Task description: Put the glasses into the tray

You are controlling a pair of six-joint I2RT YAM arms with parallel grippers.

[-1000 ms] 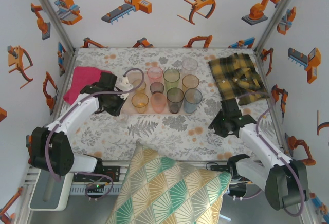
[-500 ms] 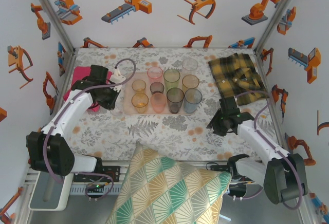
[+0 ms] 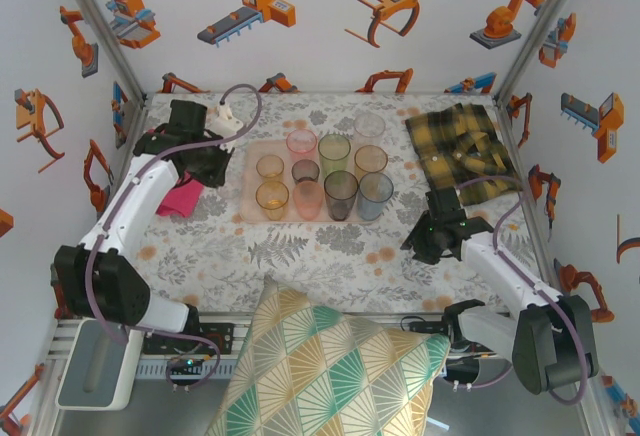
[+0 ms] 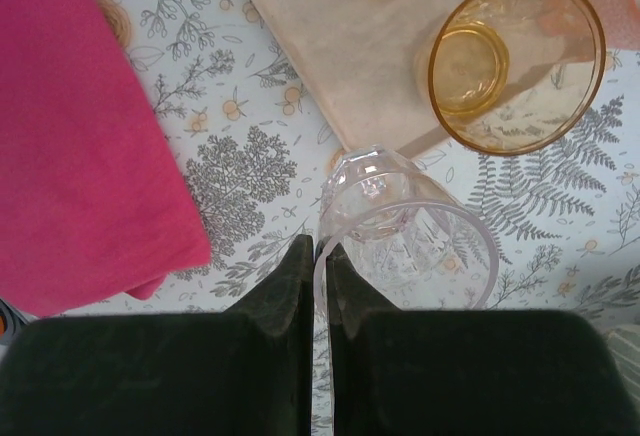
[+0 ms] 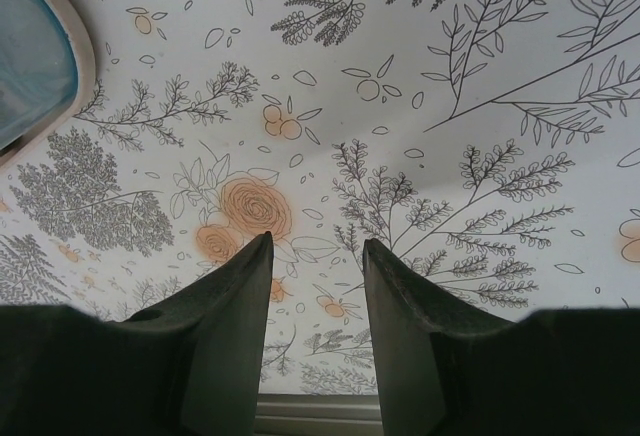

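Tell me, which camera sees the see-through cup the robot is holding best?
The left wrist camera. The clear glass is close up there, its rim pinched by the left gripper. From the top camera it is just a small pale blob.

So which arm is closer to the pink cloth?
Left. Its fingers, holding a clear glass, hang beside the pink cloth; the right fingers are across the table, beyond the tray.

You look into a robot test booth of a lab, white walls (image 3: 320,56) printed with orange robot-arm drawings (image 3: 253,8), metal frame posts (image 3: 100,26) at the corners, a table under a flowered cover (image 3: 320,251), two robot arms (image 3: 505,281) bolted at its near edge.
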